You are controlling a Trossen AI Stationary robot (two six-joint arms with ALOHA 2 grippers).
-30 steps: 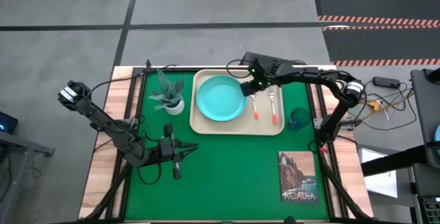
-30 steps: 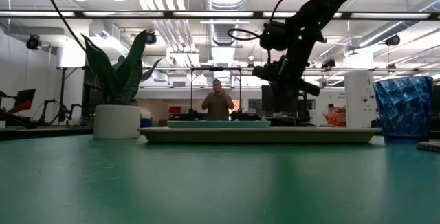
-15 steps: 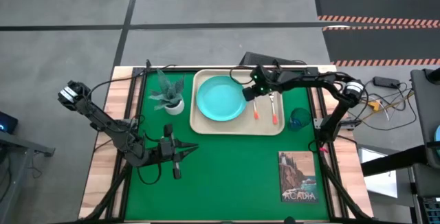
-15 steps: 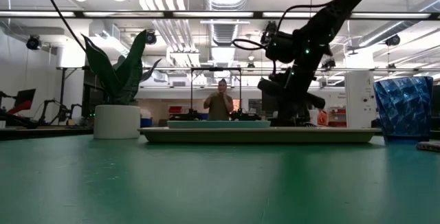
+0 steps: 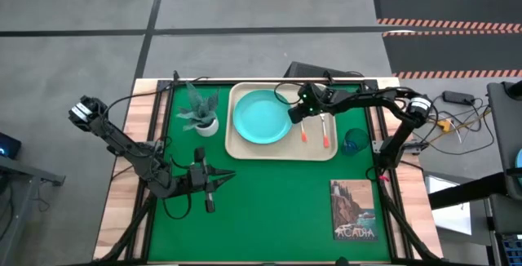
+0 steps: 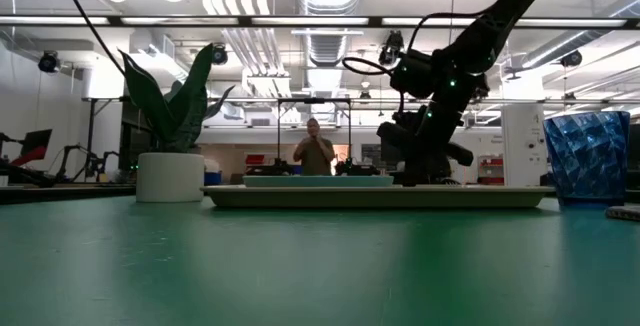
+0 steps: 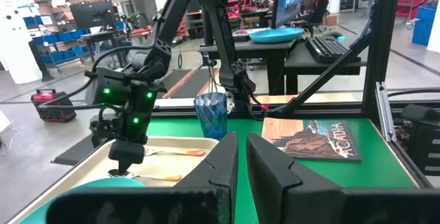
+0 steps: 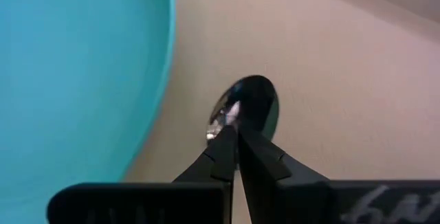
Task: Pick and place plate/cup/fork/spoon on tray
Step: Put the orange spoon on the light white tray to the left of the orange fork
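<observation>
Spoon lying on tray beside plate; its bowl partly hiding behind right gripper, whose fingers are pressing fully together over it, gripping nothing.

Plant flanks tray; cup opposite; book apart.

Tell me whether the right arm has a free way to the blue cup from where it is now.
Probably yes. The cup stands alone on the green table beside the tray, nothing over it. The right tool, shut, is down at the spoon on the tray, so it must lift first.
</observation>
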